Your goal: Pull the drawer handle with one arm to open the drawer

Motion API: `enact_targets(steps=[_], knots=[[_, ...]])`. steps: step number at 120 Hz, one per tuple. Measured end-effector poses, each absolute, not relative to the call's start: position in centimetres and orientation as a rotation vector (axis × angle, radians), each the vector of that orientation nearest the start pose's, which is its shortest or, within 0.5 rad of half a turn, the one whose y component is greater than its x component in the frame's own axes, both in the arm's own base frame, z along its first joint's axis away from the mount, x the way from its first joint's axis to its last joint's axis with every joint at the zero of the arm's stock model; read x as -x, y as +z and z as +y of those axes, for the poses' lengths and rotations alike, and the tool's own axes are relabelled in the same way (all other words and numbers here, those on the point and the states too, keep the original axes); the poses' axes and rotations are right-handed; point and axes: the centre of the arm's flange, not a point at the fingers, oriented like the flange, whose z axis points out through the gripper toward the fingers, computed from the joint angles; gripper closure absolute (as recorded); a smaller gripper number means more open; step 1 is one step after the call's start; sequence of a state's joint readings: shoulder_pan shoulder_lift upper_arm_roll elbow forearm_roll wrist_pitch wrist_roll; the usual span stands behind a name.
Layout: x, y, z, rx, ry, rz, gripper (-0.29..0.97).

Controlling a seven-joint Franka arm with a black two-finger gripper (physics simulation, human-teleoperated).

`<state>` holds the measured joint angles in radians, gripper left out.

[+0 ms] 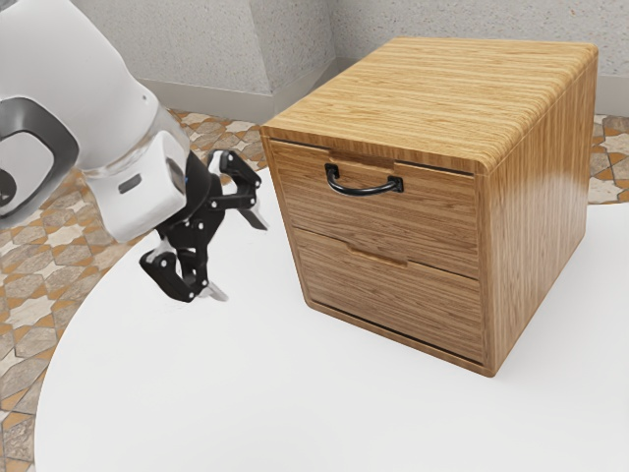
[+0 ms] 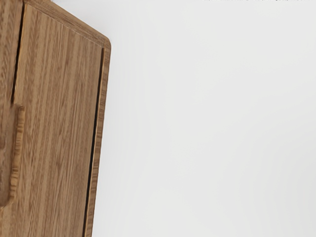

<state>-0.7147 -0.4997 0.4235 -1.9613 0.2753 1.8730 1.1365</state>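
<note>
1. Check the gripper (image 1: 238, 256): its fingers stand wide apart and hold nothing above the white table (image 1: 295, 413).
2. Locate the black handle (image 1: 364, 184) on the shut top drawer (image 1: 413, 221). It sits higher than the gripper and well apart from it.
3. Anticipate faults: a low approach probably strikes the lower drawer (image 1: 393, 290), a shallow closure slips off the handle, and a skewed pull may drag the wooden cabinet (image 1: 442, 88).

White robot arm (image 1: 88, 108) cut off by the exterior view's left and top edges, so its base cannot be seen. Round white table (image 1: 295, 413) cropped at the bottom and right edges. The wooden cabinet (image 1: 442, 197) hides its own back and far side. In the wrist view, the cabinet front (image 2: 59, 138) runs off the frame, with a wooden ridge (image 2: 17, 148) only partly seen
</note>
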Motion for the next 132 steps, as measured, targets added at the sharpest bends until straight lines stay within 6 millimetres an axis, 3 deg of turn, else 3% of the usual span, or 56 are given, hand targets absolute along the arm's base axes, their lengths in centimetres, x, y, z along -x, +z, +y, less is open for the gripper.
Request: enact_targets(steps=[26,57,72,85,132], knots=[[-45.8,69.5,-6.4,2.066,-0.604,1.882,0.0],[-48.4,68.7,-7.0,2.085,-0.701,1.832,0.0],[-49.7,68.0,-5.9,2.113,-0.705,1.788,0.0],[-50.9,68.3,-6.1,2.11,-0.709,1.759,0.0],[-51.5,67.1,-6.9,2.064,-0.679,1.814,0.0]])
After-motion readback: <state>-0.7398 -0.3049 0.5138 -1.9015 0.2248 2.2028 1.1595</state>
